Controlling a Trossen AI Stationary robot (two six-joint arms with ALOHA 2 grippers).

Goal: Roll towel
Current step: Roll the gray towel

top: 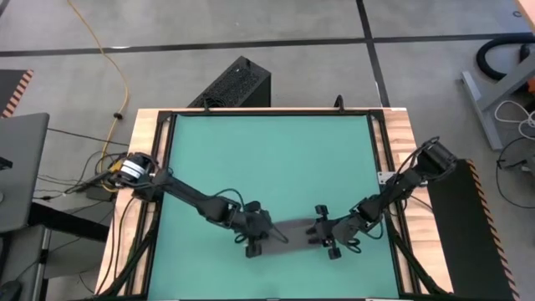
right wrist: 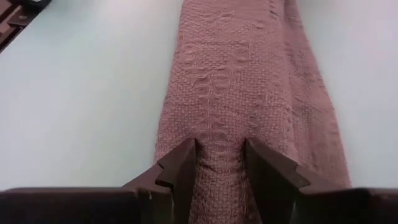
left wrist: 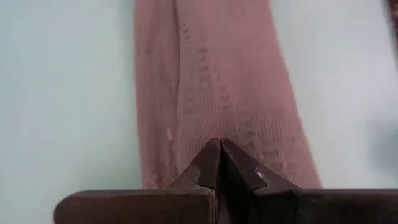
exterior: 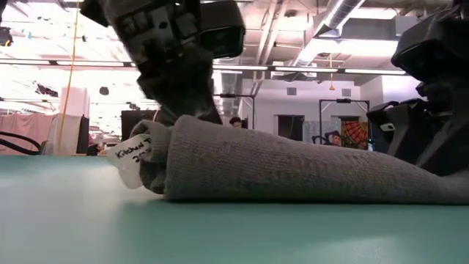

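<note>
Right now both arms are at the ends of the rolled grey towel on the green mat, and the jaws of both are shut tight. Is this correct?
Not quite. Only the left gripper has its jaws shut, as the left wrist view shows. The right gripper has its jaws apart, with the towel between them, as the right wrist view shows. Both arms are indeed at the ends of the rolled towel on the green mat.

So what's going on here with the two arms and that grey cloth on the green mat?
The two arms are working a grey towel that lies rolled or folded into a long narrow bundle on the green mat, near its front edge. The left gripper is at one end with its fingers shut. The right gripper is at the other end, its fingers parted around a ridge of cloth. A small handwritten tag sticks out at one end.
</note>
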